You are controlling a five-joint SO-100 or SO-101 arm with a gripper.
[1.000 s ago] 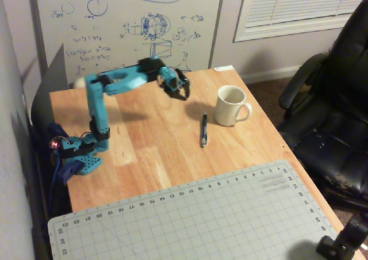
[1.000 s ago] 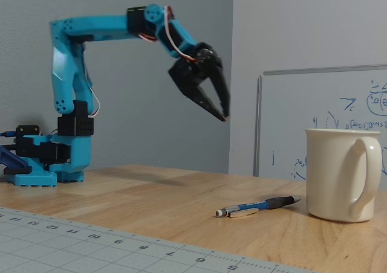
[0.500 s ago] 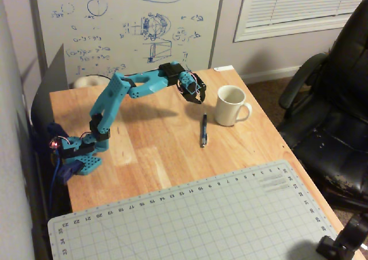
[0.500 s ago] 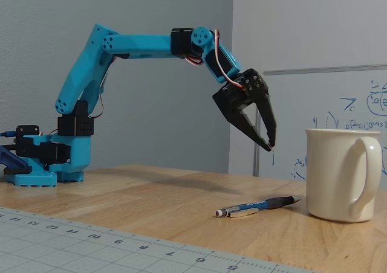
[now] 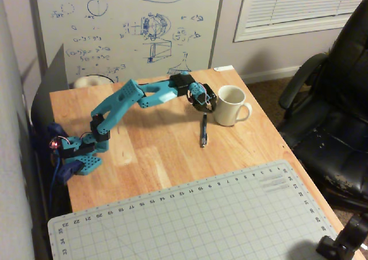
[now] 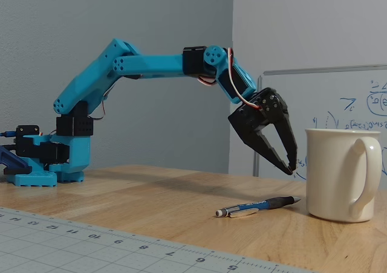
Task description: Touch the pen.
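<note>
The dark blue-black pen [image 5: 203,129] lies flat on the wooden table, just left of the white mug [image 5: 230,104] in a fixed view. In the other fixed view the pen [image 6: 257,206] lies with its writing tip pointing right. My black gripper [image 6: 290,168] hangs tips-down above the pen's right end, close to the mug [image 6: 338,173] and clear of both. Its jaws are a little apart and hold nothing. In a fixed view the gripper [image 5: 206,106] sits just above the pen's far end.
A grey cutting mat [image 5: 190,220] covers the table's near part. The arm's blue base [image 5: 80,156] stands at the table's left edge. A black office chair [image 5: 339,110] stands to the right of the table. A whiteboard [image 5: 126,24] is behind.
</note>
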